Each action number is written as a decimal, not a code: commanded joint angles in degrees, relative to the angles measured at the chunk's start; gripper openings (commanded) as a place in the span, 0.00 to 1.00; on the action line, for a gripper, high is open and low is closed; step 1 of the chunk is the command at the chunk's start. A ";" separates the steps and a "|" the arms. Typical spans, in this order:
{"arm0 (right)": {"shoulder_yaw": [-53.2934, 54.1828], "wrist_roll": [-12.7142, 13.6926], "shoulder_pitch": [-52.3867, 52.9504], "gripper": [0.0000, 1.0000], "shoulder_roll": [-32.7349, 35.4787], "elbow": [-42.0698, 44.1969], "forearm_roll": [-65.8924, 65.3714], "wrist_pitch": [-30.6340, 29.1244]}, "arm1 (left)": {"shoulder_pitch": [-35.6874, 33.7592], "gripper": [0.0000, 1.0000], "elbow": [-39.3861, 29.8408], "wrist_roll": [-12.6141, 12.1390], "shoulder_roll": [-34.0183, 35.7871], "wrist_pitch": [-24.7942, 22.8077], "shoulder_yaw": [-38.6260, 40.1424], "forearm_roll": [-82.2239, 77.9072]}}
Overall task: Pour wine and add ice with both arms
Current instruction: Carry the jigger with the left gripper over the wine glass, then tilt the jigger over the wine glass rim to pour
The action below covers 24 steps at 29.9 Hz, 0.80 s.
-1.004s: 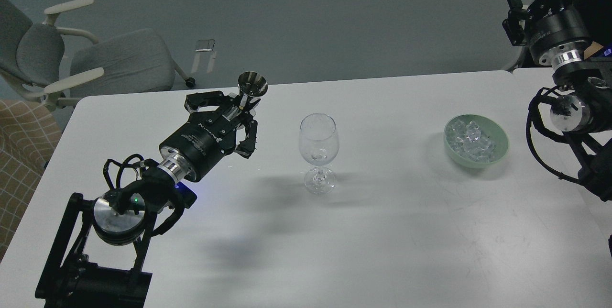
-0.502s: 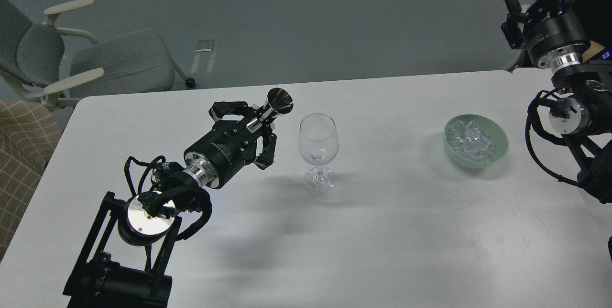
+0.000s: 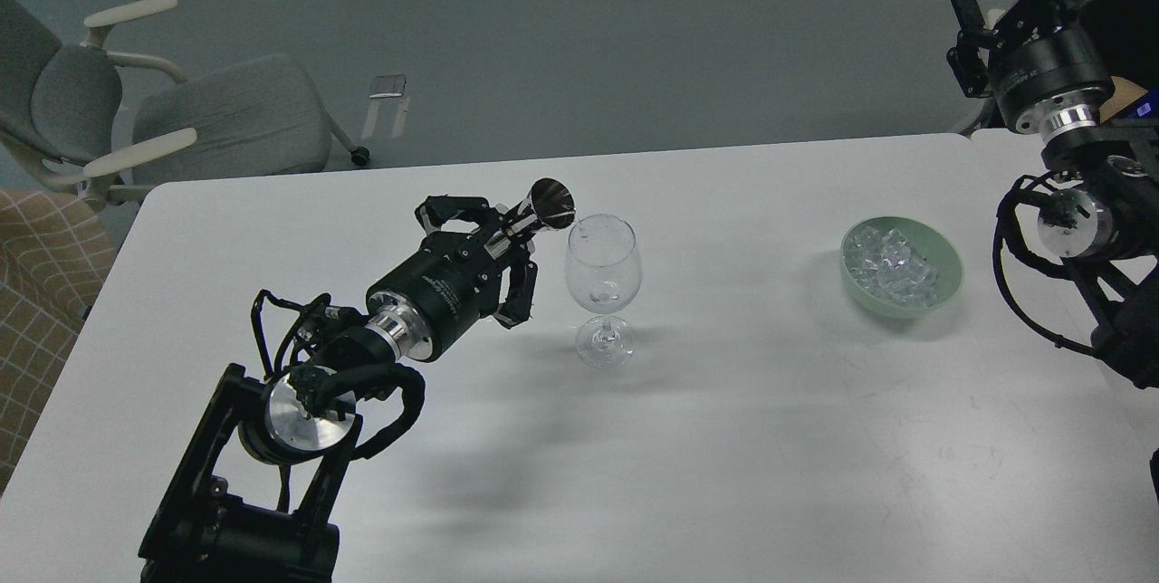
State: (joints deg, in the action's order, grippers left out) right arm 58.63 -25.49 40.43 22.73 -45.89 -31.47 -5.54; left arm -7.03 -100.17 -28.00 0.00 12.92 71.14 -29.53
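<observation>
My left gripper (image 3: 493, 234) is shut on a small shiny metal measuring cup (image 3: 546, 205). The cup is tilted to the right, its mouth at the left rim of the clear wine glass (image 3: 603, 273), which stands upright mid-table. I cannot make out any wine in the cup or the glass. Ice cubes (image 3: 895, 266) fill a pale green bowl (image 3: 942, 291) on the right side of the table. My right gripper (image 3: 967, 42) is raised high at the far right, beyond the table's back edge, seen dark and end-on.
The white table (image 3: 724, 438) has a rounded back edge and a seam at its right end. A grey office chair (image 3: 172, 112) stands behind the table's left corner. A beige chequered cushion (image 3: 36, 293) is at the left edge.
My left arm has swung right with the metal cup and lowered it a little, up to the glass's rim. The right arm has lowered slightly.
</observation>
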 commanded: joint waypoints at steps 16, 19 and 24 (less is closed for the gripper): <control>0.08 0.00 -0.61 1.00 0.21 -0.43 0.00 0.01 | -0.79 0.00 0.06 0.00 0.00 -0.18 -1.01 -7.29; 0.08 0.00 -0.61 1.00 0.21 -0.43 0.00 0.01 | -1.58 0.00 0.06 0.00 0.00 -0.09 -2.67 -8.96; 0.08 0.00 -0.61 1.00 0.21 -0.43 0.00 0.01 | -1.94 0.00 -0.11 0.00 0.00 -0.09 -3.29 -12.57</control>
State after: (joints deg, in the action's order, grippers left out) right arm 58.71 -25.49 39.81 22.94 -46.32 -31.46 -5.54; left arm -8.77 -100.19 -28.00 0.00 12.77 68.07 -40.65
